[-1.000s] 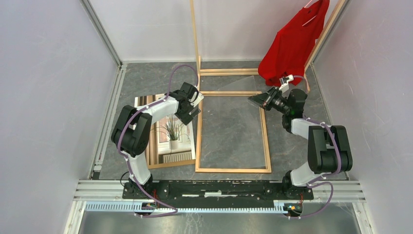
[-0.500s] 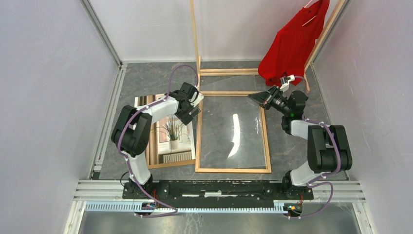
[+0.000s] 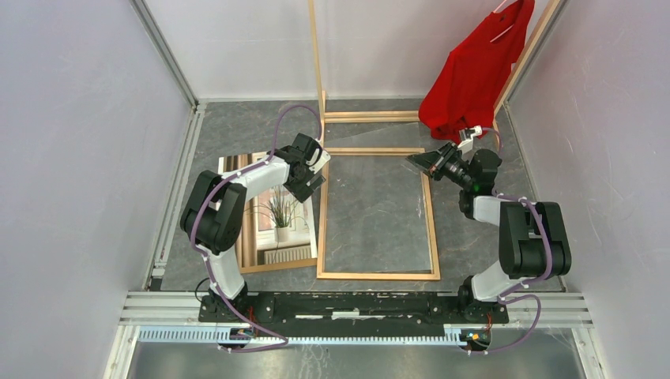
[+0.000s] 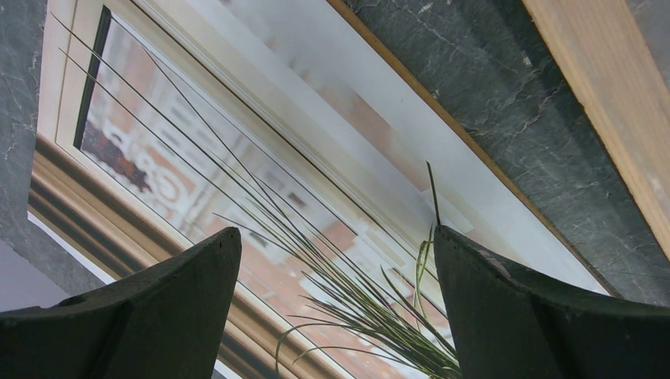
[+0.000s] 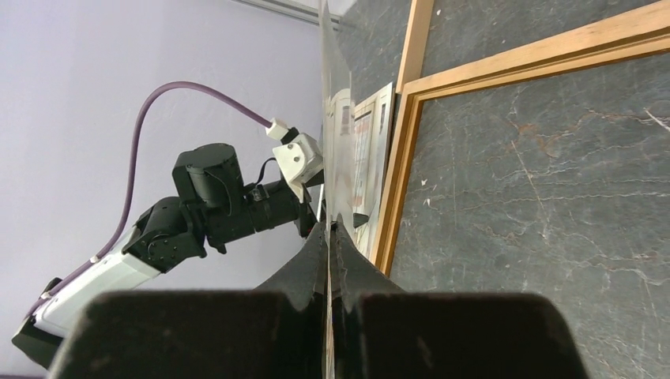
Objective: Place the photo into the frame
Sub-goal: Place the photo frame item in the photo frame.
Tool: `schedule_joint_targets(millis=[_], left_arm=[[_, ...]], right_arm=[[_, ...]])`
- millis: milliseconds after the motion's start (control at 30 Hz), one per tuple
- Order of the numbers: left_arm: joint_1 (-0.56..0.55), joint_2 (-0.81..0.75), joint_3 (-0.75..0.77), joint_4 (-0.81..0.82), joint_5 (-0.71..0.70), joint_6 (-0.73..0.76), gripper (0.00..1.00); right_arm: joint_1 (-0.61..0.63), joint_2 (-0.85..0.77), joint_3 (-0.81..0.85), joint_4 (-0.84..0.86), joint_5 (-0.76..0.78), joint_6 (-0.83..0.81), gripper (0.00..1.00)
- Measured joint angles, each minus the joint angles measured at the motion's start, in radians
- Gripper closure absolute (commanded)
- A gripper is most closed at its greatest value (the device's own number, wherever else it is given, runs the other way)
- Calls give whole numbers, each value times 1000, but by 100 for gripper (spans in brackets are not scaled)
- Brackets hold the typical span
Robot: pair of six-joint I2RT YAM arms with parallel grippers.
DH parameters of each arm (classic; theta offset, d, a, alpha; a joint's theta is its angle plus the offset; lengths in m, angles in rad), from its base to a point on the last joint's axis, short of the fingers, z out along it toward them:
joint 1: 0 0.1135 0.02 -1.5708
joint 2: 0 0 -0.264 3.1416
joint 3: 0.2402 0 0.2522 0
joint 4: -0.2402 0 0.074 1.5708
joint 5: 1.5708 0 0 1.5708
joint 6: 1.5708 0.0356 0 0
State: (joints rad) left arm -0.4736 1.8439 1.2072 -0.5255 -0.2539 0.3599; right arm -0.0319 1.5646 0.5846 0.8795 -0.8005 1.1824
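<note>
One photo (image 3: 280, 229) beside the frame (image 3: 379, 275)

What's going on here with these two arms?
The right gripper pinches a clear pane by its edge, held up over the frame lying on the table. The left gripper hovers open over the photo, which lies flat beside the frame, on its left. The photo is not in the frame yet.

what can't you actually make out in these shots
- Right wrist view: the clear sheet seen edge-on in the right gripper, so its extent is unreadable.
- Top view: that sheet's outline, too transparent.
- Top view: the photo's far end, under the left gripper.
- Left wrist view: much of the photo, behind the jaws or past the picture edges.
</note>
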Motion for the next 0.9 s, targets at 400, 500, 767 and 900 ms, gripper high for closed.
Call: schedule_joint_targets(millis=[400, 500, 767, 900], left_arm=[[0, -1, -2, 2, 0, 0, 3], [0, -1, -2, 2, -1, 0, 3], [0, -1, -2, 2, -1, 0, 3], [0, -1, -2, 2, -1, 0, 3]], right_arm=[[-11, 23, 0, -40, 0, -45, 100], [-17, 33, 2, -51, -3, -55, 100], [-35, 54, 9, -68, -7, -73, 100], [-35, 56, 10, -68, -6, -77, 100]])
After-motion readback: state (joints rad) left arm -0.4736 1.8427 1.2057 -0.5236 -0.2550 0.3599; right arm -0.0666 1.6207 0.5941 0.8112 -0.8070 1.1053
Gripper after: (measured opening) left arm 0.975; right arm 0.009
